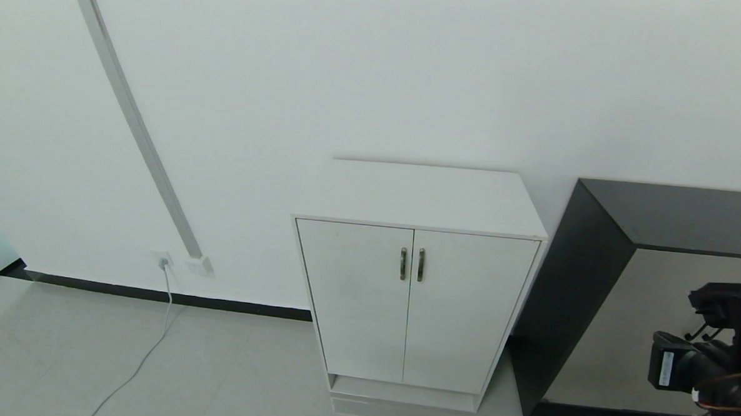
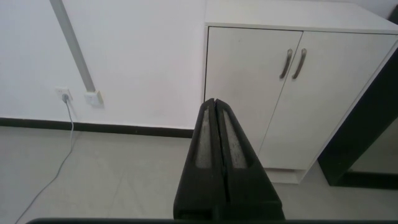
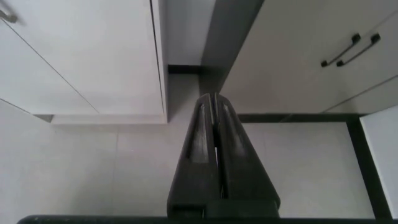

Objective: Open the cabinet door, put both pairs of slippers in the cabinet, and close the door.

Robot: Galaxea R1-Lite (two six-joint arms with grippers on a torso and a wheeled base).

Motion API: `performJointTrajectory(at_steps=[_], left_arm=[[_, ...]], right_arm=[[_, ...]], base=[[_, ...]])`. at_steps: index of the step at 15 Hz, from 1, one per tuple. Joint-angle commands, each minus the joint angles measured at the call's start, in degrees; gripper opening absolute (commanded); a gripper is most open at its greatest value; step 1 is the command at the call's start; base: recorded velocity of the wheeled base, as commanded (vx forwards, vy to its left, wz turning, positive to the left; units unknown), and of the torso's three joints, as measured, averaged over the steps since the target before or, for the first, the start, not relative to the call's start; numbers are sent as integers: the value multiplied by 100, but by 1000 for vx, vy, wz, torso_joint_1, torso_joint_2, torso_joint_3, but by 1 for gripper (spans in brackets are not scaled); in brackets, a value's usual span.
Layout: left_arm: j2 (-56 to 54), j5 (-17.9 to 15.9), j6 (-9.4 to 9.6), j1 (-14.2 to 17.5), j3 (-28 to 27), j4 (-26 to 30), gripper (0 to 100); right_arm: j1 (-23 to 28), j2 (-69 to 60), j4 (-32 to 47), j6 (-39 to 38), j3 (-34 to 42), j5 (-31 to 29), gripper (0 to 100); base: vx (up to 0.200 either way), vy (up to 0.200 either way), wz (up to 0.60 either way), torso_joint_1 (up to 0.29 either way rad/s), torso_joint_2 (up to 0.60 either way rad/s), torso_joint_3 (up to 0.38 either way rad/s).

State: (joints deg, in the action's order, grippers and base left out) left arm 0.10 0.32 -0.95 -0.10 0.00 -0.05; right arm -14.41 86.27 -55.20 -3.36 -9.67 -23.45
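1. Cabinet [image 1: 413, 297]: white, two doors, both shut; it stands on the floor against the far wall, with a black-framed cabinet [image 1: 647, 320] just beside it on the right.
2. Left handle [image 1: 404, 264] and right handle [image 1: 420, 264]: slim upright metal bars, close together either side of the centre seam, high on the doors.
3. Handling, as judged: the doors are stiff flat panels, probably hinged at their outer edges, so each should swing lightly on an arc rather than pull straight out; the door face gives nothing to grip, so a handle is the only place to take hold; the bar looks smooth and thin, so a shallow pinch could slip off; close across the bar at mid-height, then follow the arc.
4. Left gripper [image 2: 215, 109]: fingers pressed together, holding nothing; near side of the cabinet, left of it and well apart. Right gripper [image 3: 215, 101]: fingers likewise together, empty; low, facing the gap between the two cabinets.
5. Judgement: either gripper must spread before it can take a handle.
6. Outward: wall socket [image 1: 164, 260] with a cable [image 1: 152, 348] trailing over the floor, far left.
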Motion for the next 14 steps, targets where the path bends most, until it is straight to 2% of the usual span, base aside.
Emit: performJointTrajectory(at_steps=[1, 4, 6, 10, 14], left_arm=[[8, 3, -2, 1, 0, -4, 0], [8, 3, -2, 1, 0, -4, 0], [8, 3, -2, 1, 0, -4, 0], [8, 3, -2, 1, 0, -4, 0], [8, -5, 7, 1, 0, 5, 0]], right_arm=[[0, -559, 0, 2, 483, 25, 0], [8, -928, 0, 2, 888, 87, 0], [8, -1297, 290, -33, 967, 95, 0], [8, -2299, 1415, -6, 967, 350, 0], [-18, -3187, 2918, 20, 967, 1062, 0]], base=[[0, 0, 0, 0, 0, 0], [0, 0, 0, 0, 0, 0], [0, 0, 0, 0, 0, 0], [0, 0, 0, 0, 0, 0], [0, 0, 0, 0, 0, 0]])
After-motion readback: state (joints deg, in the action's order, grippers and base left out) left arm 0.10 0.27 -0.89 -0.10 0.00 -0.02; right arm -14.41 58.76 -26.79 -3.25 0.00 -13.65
